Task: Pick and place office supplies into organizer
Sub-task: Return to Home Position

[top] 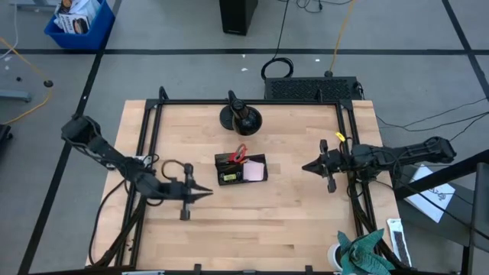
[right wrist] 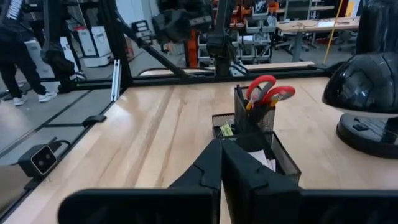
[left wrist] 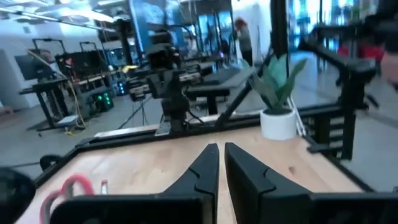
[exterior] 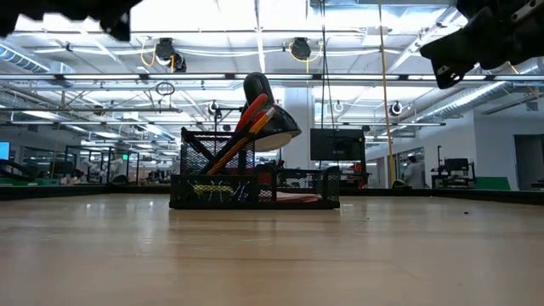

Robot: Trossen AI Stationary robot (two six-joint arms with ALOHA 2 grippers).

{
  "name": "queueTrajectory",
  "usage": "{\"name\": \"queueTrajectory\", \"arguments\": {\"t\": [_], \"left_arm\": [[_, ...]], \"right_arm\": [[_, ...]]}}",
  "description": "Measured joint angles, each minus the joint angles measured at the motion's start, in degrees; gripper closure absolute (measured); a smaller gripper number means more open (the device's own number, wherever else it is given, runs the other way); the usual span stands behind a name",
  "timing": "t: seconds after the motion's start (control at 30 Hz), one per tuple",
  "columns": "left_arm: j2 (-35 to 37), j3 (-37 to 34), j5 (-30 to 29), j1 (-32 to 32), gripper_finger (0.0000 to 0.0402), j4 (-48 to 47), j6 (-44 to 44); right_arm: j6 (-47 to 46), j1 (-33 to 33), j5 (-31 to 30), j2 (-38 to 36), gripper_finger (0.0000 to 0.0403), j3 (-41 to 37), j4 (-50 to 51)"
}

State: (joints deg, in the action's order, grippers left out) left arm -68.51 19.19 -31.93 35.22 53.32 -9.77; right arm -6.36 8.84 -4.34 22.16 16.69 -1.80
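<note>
The organizer (top: 241, 169) is a small black mesh tray near the table's middle. Red-handled scissors (right wrist: 268, 89) and orange pencils (exterior: 240, 136) stand upright in its tall compartment. A pink sticky-note pad (top: 254, 173) and a tiny yellow item (right wrist: 226, 129) lie in its low compartments. My left gripper (top: 206, 192) hovers shut to the left of the organizer and slightly nearer, pointing right. My right gripper (top: 306, 166) hovers shut to the right of it, pointing left. Neither gripper holds anything. The scissors' red handles (left wrist: 62, 190) also show in the left wrist view.
A round black stand base (top: 240, 117) sits just beyond the organizer. A black frame (top: 244, 101) runs around the table top. A potted plant (left wrist: 278, 118) stands at the table's near right corner. A blue bin (top: 79, 23) is on the floor, far left.
</note>
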Motion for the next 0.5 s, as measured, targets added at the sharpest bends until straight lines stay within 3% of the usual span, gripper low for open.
{"name": "queueTrajectory", "arguments": {"t": [0.17, 0.5], "left_arm": [[0.5, -7.3, -5.7, 1.7, 0.0388, 8.3, 2.0], [0.4, -10.3, -7.1, 2.1, 0.0397, 5.9, 5.2]], "right_arm": [[0.0, 0.0, -0.3, -1.6, 0.0402, -0.3, -0.2], [2.7, -0.3, -0.5, -1.6, 0.0403, -2.2, -1.1]]}}
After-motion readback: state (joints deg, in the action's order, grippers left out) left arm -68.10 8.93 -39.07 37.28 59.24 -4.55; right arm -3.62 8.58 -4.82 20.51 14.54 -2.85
